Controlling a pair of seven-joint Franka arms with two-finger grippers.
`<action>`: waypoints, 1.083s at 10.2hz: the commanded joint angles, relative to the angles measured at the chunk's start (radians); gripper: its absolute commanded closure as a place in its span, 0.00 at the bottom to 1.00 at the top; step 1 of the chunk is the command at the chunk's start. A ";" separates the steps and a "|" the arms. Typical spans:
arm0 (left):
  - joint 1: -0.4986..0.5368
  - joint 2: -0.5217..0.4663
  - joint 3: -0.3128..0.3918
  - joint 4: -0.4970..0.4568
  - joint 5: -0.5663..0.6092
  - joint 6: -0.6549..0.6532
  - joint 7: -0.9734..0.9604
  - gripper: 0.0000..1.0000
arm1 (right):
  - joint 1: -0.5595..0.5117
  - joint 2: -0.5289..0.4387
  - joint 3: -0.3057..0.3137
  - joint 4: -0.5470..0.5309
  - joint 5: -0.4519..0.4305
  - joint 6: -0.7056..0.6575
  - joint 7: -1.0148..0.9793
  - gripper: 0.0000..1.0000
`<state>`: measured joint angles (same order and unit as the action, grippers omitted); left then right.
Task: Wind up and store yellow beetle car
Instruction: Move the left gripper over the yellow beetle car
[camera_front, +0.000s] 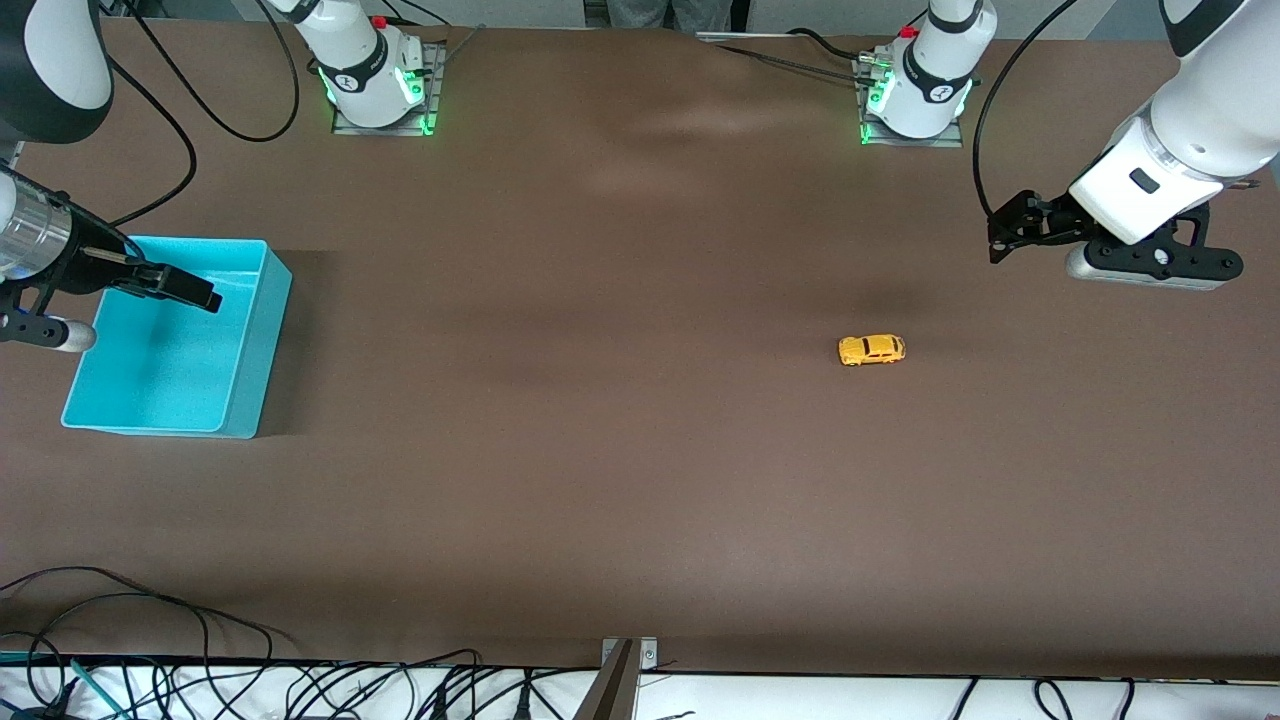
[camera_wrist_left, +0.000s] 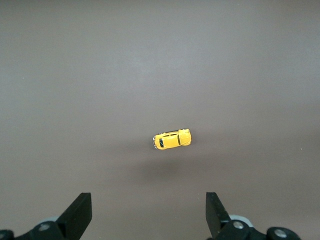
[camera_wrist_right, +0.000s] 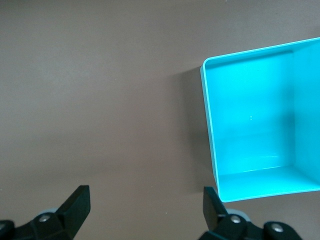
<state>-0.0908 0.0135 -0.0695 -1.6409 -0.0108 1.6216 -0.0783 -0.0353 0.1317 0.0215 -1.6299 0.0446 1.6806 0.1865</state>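
Observation:
The yellow beetle car (camera_front: 871, 349) stands on its wheels on the brown table, toward the left arm's end. It also shows in the left wrist view (camera_wrist_left: 171, 139), alone on bare table. My left gripper (camera_front: 997, 236) hangs in the air beside the car, closer to the left arm's end of the table, well apart from it. Its fingers (camera_wrist_left: 80, 212) are spread wide and empty. My right gripper (camera_front: 196, 290) hangs open and empty over the turquoise bin (camera_front: 262, 345). In the right wrist view its fingers (camera_wrist_right: 77, 205) stand wide apart beside the bin's rim (camera_wrist_right: 209, 125).
The turquoise bin is empty and stands at the right arm's end of the table. Cables (camera_front: 150, 670) lie along the table edge nearest the front camera. The two arm bases (camera_front: 375, 75) stand at the edge farthest from it.

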 joint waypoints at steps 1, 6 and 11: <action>-0.006 0.025 -0.004 0.030 0.023 -0.017 0.003 0.00 | -0.006 0.003 0.000 0.016 0.003 -0.013 -0.013 0.00; -0.007 0.083 -0.006 0.032 0.019 -0.014 0.174 0.00 | -0.006 0.003 0.000 0.016 0.003 -0.013 -0.013 0.00; -0.018 0.186 -0.010 0.006 0.018 0.070 0.561 0.00 | -0.006 0.003 0.000 0.016 0.003 -0.015 -0.012 0.00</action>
<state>-0.1029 0.1628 -0.0803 -1.6446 -0.0108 1.6707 0.3847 -0.0363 0.1319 0.0215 -1.6300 0.0446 1.6798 0.1865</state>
